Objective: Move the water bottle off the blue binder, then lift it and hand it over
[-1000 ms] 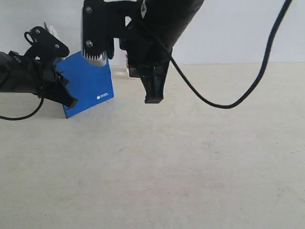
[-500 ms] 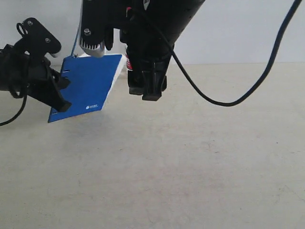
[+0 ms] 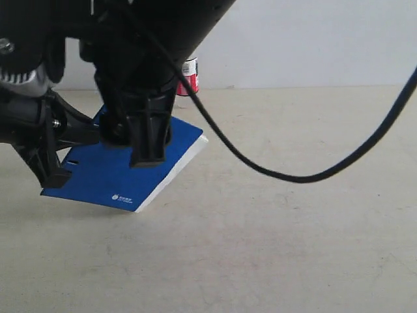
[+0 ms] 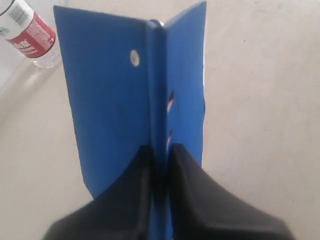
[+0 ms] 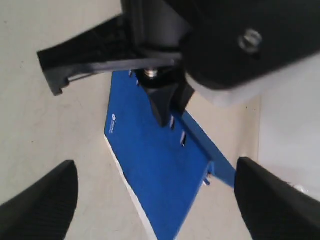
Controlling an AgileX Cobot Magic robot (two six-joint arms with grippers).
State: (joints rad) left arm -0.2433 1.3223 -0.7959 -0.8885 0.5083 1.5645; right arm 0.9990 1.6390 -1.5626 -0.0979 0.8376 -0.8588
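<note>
Now we see the water bottle (image 3: 189, 75) upright near the wall (image 3: 313, 39) at the far edge of the counter (image 3: 293, 248), well apart from the blue binder (image 3: 117, 176). We find the binder tilted, its slotted spine raised and clamped tight in the left gripper (image 4: 160, 150). Over its cover hangs the right gripper (image 5: 155, 200), its jaws spread wide and holding nothing.

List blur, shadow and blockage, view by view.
Exterior view: soft even light, dark arms block the upper left and part of the water bottle. Left wrist view: the left gripper is blurred, the blue binder sharper. Right wrist view: the near fingers are blurred.
</note>
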